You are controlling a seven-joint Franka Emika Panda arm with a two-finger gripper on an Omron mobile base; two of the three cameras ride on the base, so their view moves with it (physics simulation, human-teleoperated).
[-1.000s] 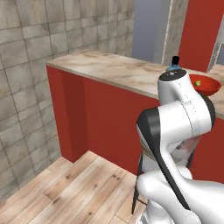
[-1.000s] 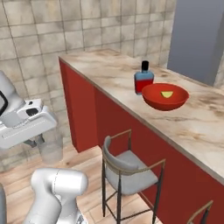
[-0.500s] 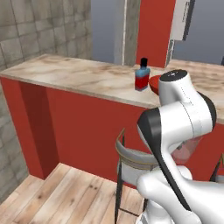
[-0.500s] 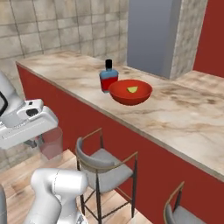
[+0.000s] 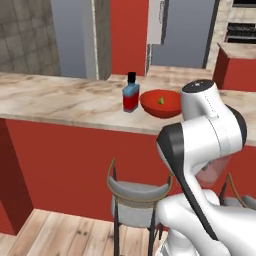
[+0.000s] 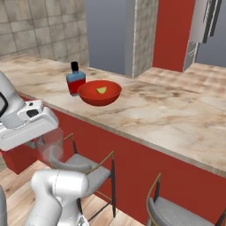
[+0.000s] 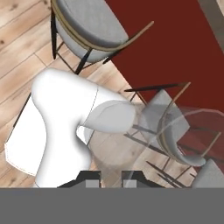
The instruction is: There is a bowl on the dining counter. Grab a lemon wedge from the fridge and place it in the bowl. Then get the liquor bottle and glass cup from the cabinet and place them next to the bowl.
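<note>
Your hand [image 7: 110, 175] is pinched narrow on the glass cup [image 7: 166, 140] — held below the tabletop [image 6: 176, 114]. On top, the bowl [image 6: 99, 92] holds the lemon wedge [image 6: 102, 90] — liquor bottle [image 6: 76, 80] just beside it.

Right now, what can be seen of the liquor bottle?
The liquor bottle is small and squarish, with a red body, blue shoulder and black cap. It stands upright on the dining counter, close beside the red bowl holding the lemon wedge; whether bottle and bowl touch cannot be told. No gripper is near it.
</note>
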